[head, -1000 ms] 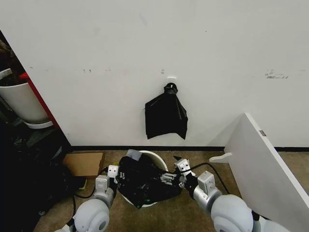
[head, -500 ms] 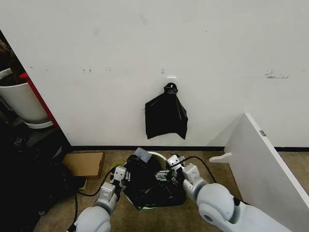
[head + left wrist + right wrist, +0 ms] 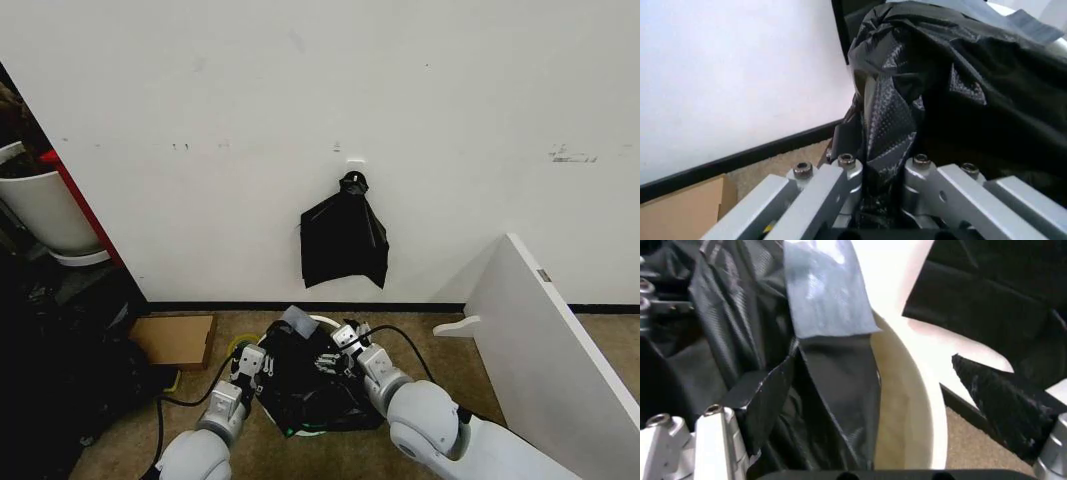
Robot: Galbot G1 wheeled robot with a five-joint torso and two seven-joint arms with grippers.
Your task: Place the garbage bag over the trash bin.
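Apparently only the left gripper [image 3: 254,364] pinches the garbage bag [image 3: 310,385] over the trash bin [image 3: 322,322].

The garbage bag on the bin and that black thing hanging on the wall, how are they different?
The garbage bag is puffy and crinkled; the black bunch on the wall hangs flat in a triangle.
The garbage bag sits low over the trash bin; the bunch hangs higher up from a wall hook.
The left pincer grips the garbage bag; nothing touches the bunch.
Both are black, shiny plastic.
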